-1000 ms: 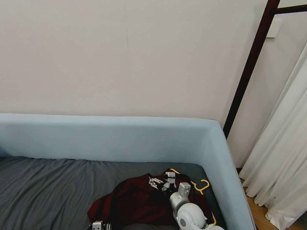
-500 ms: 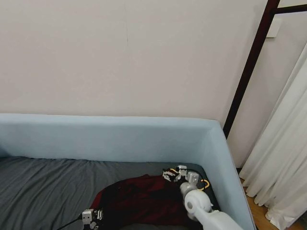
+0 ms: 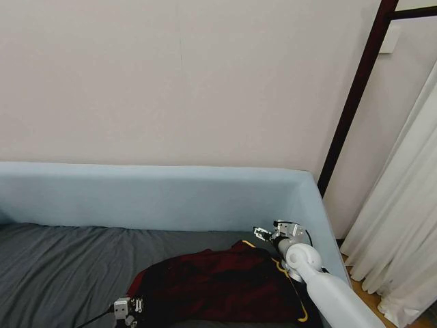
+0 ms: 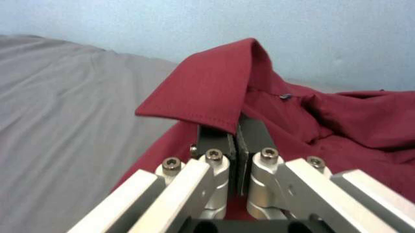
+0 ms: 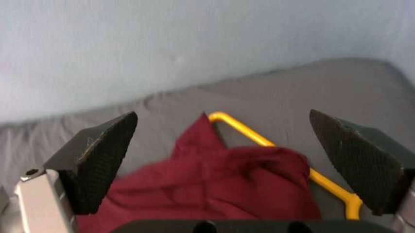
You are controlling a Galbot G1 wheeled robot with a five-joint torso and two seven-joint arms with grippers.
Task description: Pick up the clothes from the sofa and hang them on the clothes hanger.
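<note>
Right gripper, having swung rightward across the dark red shirt lying on the sofa, now hangs wide open with the yellow hanger just ahead of it, while the left gripper pinches the shirt's collar.

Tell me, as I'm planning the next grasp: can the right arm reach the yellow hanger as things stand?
Probably yes. The right tool hangs open over the yellow hanger, whose bare end pokes out from under the red shirt on the sofa; nothing lies between them.
</note>
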